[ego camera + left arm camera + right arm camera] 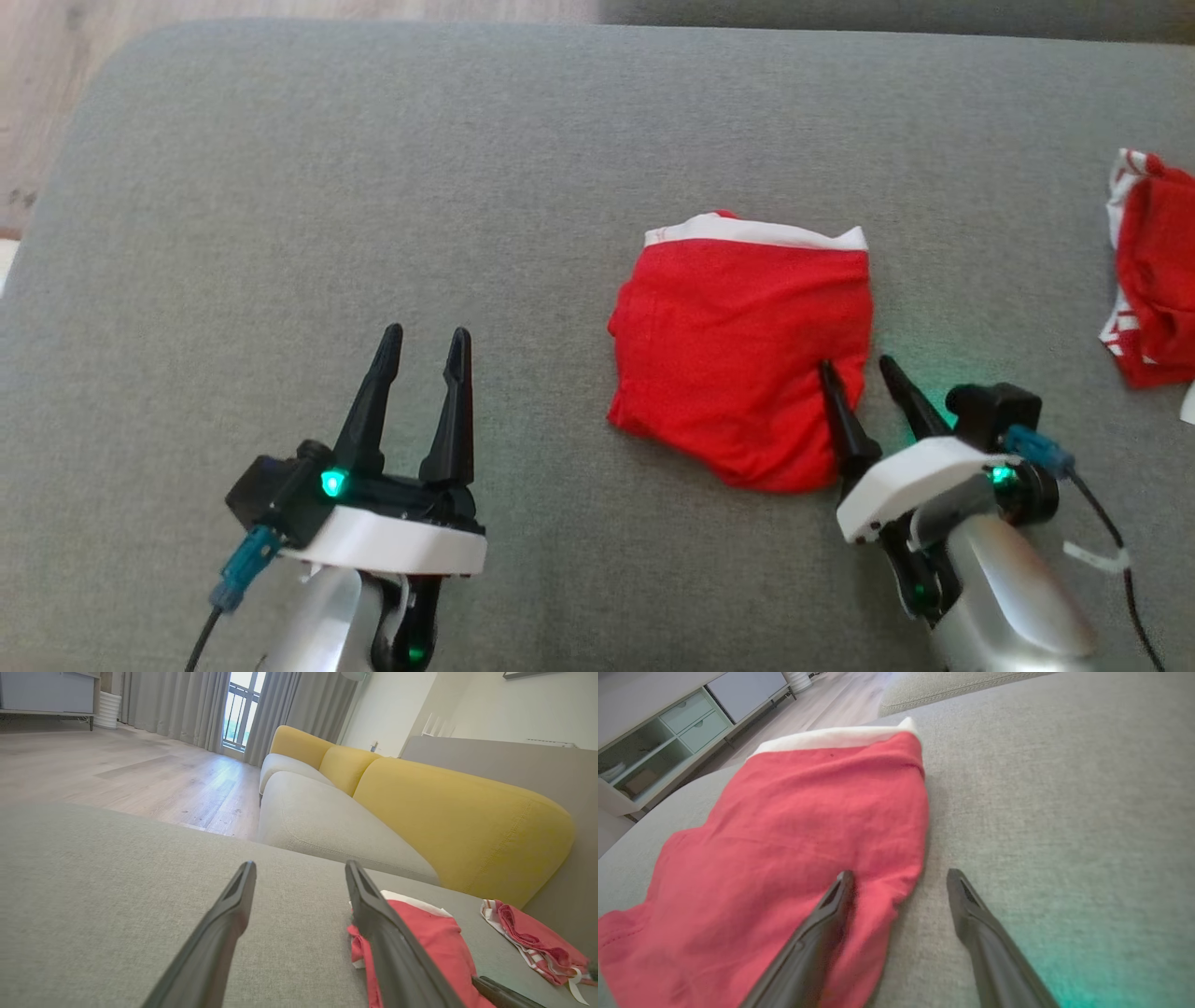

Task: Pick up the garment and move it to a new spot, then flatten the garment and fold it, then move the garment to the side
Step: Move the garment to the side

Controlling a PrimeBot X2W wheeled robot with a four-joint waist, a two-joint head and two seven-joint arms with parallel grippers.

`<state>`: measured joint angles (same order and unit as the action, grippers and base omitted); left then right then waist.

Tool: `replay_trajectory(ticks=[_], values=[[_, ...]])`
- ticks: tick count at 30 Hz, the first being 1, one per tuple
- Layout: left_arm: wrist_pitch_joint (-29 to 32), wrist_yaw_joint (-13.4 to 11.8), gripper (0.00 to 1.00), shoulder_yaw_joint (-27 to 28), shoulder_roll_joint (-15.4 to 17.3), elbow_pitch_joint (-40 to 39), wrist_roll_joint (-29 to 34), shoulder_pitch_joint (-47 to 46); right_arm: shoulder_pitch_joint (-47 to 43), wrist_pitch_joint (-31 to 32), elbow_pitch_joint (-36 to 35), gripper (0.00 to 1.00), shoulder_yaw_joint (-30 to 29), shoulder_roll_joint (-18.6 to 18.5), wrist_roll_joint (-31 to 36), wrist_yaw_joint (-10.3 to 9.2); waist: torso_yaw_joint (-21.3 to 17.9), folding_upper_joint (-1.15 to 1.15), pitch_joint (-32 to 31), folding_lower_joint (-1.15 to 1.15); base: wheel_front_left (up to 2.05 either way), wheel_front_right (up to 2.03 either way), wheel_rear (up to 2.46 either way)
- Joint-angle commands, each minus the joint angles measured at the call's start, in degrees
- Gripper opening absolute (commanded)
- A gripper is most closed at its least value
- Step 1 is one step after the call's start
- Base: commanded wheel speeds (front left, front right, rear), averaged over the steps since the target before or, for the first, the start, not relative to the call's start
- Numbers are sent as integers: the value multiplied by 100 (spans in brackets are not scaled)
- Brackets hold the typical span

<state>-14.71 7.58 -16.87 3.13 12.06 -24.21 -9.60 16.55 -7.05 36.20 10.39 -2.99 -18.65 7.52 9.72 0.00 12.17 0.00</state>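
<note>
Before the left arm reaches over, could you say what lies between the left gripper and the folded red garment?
Only bare grey cushion lies between the left gripper and the folded red garment, seen in the head view.

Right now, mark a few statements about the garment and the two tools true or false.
The red garment lies flat on the grey cushion. True.
The right tool is clamped on the garment. False: its jaws stand open, one finger over the cloth's edge, one over bare cushion.
The left tool is open over bare cushion. True.
The striped red cloth lies to the garment's left. False: it lies to its right.
</note>
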Motion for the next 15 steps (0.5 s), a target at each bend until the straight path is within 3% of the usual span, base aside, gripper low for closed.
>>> replay_trajectory(ticks=[1,6,7,8,9,15], values=[[-29,-9,100,138,38,-152,-45,-219,186,16,24,100,201,12,-81,-3,64,0,30,0,0,0,0],[-29,-9,100,117,28,-115,-47,-223,404,25,421,100,463,12,-285,-3,167,0,57,0,0,0,0],[-29,-9,100,115,26,-110,-47,-222,441,24,479,69,522,12,-300,-3,180,0,58,0,0,0,0],[-29,-9,100,119,25,-105,-47,-221,476,8,530,21,567,12,-294,-3,187,0,58,0,0,0,0],[-29,-9,100,128,23,-101,-47,-219,512,-30,571,0,603,12,-250,-3,189,0,55,0,0,0,0],[-29,-9,100,234,26,-98,-29,-195,714,-311,656,0,580,12,97,-3,89,0,5,0,0,0,0]])
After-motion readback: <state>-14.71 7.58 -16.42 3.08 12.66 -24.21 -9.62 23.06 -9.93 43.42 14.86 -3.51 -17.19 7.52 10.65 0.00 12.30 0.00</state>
